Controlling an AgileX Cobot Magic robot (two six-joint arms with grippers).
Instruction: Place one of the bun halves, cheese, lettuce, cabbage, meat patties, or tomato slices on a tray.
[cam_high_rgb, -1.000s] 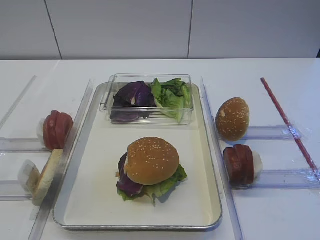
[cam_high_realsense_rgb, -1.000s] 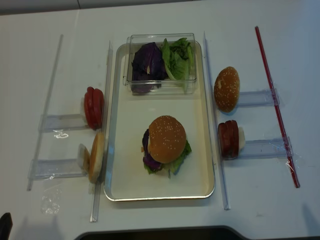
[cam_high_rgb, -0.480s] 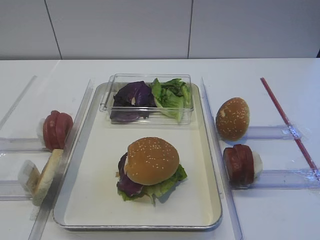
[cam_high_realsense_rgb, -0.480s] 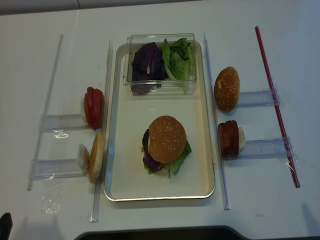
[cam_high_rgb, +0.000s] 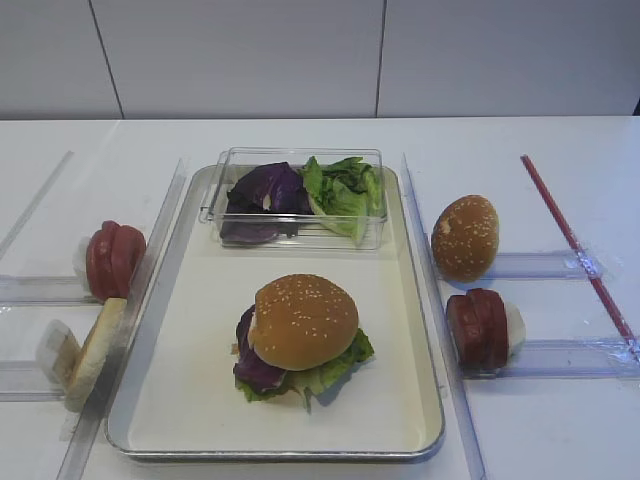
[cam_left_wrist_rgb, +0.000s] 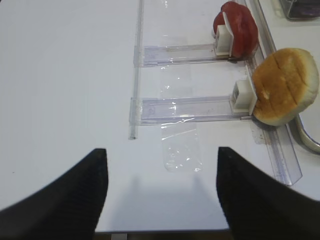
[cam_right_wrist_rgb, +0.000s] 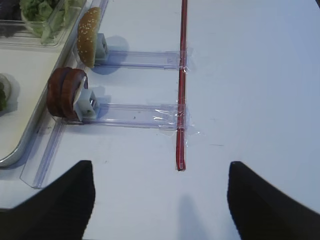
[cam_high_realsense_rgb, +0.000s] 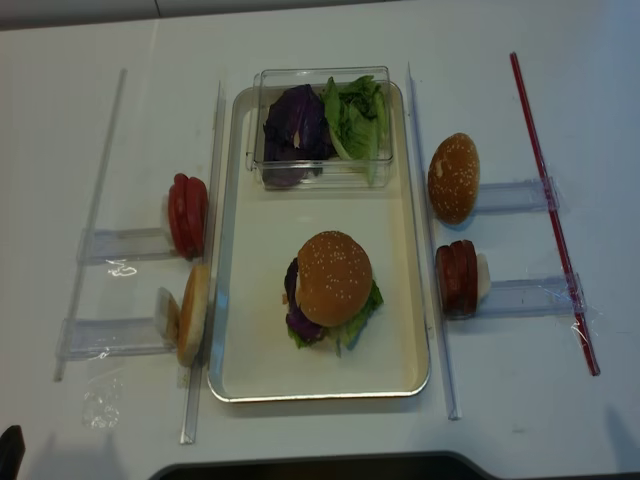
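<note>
White bench (cam_high_rgb: 520, 140), smooth, slightly glossy; pale panelled wall (cam_high_rgb: 240, 55) behind with vertical seams. Large silver metal tray with cream inside (cam_high_rgb: 190, 330) sits mid-bench. On it, a sesame-speckled golden bun top (cam_high_rgb: 303, 320) caps a stack showing ruffled green lettuce (cam_high_rgb: 335, 368) and dark purple cabbage (cam_high_rgb: 255, 368). Clear plastic rails (cam_high_rgb: 545, 358) taped to the bench either side; thin red strip (cam_high_rgb: 575, 245) at right. Left gripper (cam_left_wrist_rgb: 160, 200) and right gripper (cam_right_wrist_rgb: 160, 200) both spread wide, holding nothing, hovering over bare bench.
</note>
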